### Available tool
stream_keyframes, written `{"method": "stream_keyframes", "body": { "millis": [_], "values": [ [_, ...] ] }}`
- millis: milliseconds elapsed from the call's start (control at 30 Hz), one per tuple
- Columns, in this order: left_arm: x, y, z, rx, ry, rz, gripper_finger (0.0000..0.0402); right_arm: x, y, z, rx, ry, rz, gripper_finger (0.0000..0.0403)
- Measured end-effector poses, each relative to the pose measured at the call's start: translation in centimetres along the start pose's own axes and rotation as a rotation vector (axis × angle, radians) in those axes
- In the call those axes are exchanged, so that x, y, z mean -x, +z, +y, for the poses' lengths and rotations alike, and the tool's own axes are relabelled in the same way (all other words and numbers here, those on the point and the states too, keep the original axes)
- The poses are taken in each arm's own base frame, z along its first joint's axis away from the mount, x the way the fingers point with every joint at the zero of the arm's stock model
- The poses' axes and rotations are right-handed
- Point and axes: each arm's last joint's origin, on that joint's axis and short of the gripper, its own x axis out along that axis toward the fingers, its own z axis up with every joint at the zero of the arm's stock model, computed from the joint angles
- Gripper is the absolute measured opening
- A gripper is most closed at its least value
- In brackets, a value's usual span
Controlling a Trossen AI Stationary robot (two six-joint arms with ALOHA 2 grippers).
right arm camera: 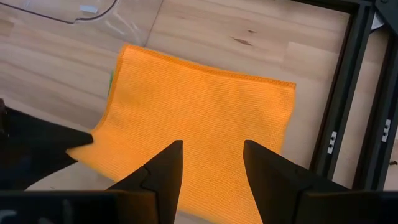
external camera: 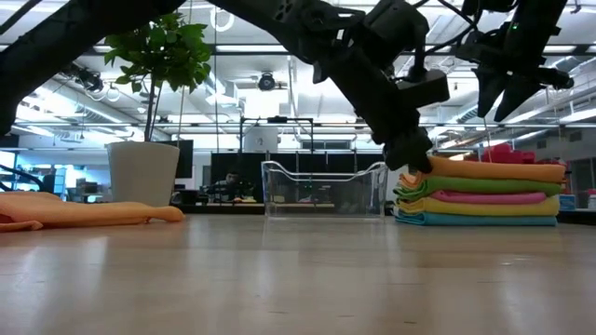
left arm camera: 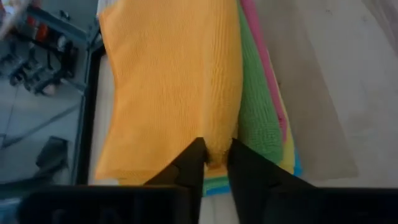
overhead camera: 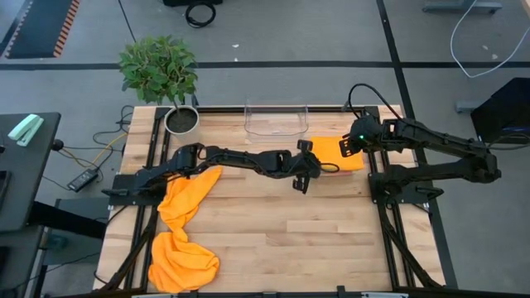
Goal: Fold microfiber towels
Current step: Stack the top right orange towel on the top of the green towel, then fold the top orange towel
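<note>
While the crumpled orange towel [overhead camera: 184,236] sprawls lower left of your high view, the folded stack [external camera: 480,194] sits right of centre, orange on top. Left gripper [left arm camera: 216,163], jaws narrow, pinches its top orange edge. Right gripper [right arm camera: 211,165] hovers above, parted, empty.

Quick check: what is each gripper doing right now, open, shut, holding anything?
Left gripper: fingers nearly closed, pinching the edge of the top orange towel on the stack.
Right gripper: open, empty, above the same towel.
</note>
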Motion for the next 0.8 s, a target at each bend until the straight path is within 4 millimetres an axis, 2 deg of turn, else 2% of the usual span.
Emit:
{"method": "stream_keyframes", "body": {
  "millis": [167, 333, 433, 533, 600, 733, 800],
  "values": [
    [0.6, 0.0, 0.1, 0.077, -0.017, 0.031, 0.0129, 0.0, 0.0, 0.0, -0.005, -0.001, 0.001, 0.0177],
    [3.3, 1.1, 1.5, 0.218, -0.031, 0.019, 0.0165, 0.0, 0.0, 0.0, 0.001, -0.001, 0.0, 0.0177],
    [5.9, 1.5, 2.6, 0.31, -0.075, 0.056, 0.0178, 0.0, -0.1, 0.0, 0.023, 0.003, 0.0, 0.0177],
    [9.5, 1.6, 3.3, 0.368, -0.109, 0.136, 0.0187, 0.2, -0.3, 0.3, 0.058, 0.028, -0.006, 0.0177],
    [11.8, 1.5, 3.2, 0.383, -0.135, 0.21, 0.019, 0.4, -0.5, 0.7, 0.081, 0.06, -0.012, 0.0177],
    [15.5, 0.5, 1.7, 0.375, -0.191, 0.4, 0.0191, 1.0, -1.3, 2.2, 0.131, 0.176, -0.034, 0.0177],
    [17.6, 0.1, 1.0, 0.398, -0.219, 0.42, 0.0186, 1.5, -1.9, 3.0, 0.147, 0.248, -0.037, 0.0177]
  ]
}}
